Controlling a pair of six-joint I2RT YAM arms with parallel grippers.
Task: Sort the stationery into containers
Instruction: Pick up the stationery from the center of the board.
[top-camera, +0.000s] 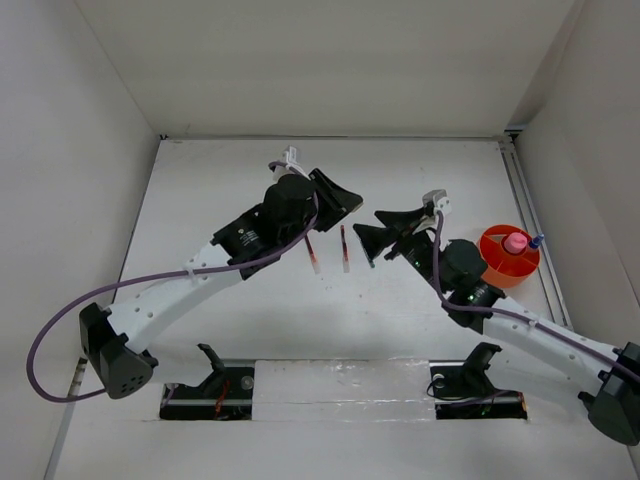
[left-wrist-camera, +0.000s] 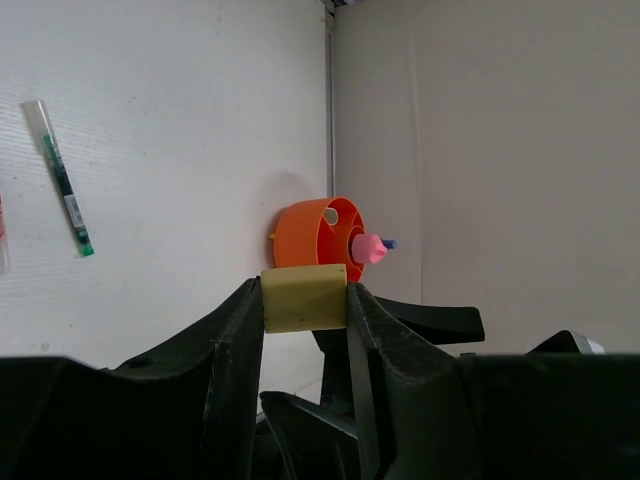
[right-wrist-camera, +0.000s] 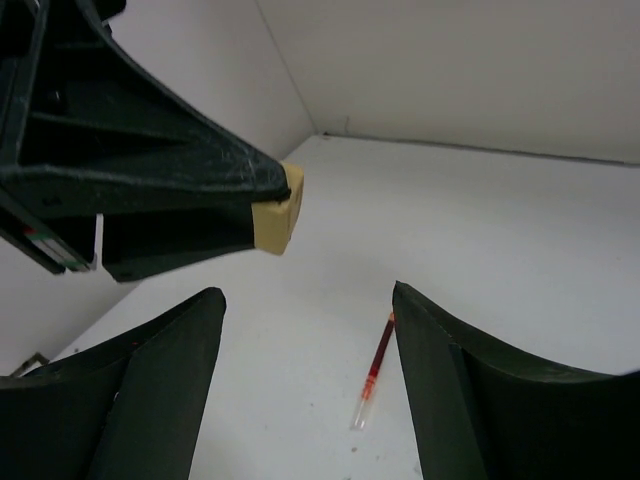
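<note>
A: Seen from above, where do the arms stand?

B: The left end effector (top-camera: 343, 202) hangs over the middle of the worktop (top-camera: 420, 170). The right end effector (top-camera: 372, 227) faces it from close by. The orange tub (top-camera: 497, 262) sits well to the right, with a pink-capped cylinder (top-camera: 515, 242) and a blue-capped bottle (top-camera: 537, 241) already in it. A red pen (top-camera: 313, 254) and another pen (top-camera: 345, 250) lie loose between the arms. What the left arm holds cannot be made out from up there.

A: And from the left wrist?

B: The left end effector is narrowed onto a small tan eraser (left-wrist-camera: 303, 298), which is pinched between the two fingers and clear of the worktop. The tub lies straight beyond it. A green pen (left-wrist-camera: 62, 180) lies off to one side.

A: And from the right wrist?

B: Its fingers stand wide apart and hold nothing. The eraser sticks out of the left fingertips just above the gap between them. A red pen lies on the worktop below.

A: So which step is this?

B: Probably a handover of the eraser, since the tub is on the right arm's side.

A: What does the next move need?

B: The right fingers should come around the eraser's free end and close before the left fingers let go. The block is small, so there is little room for both grips.
</note>
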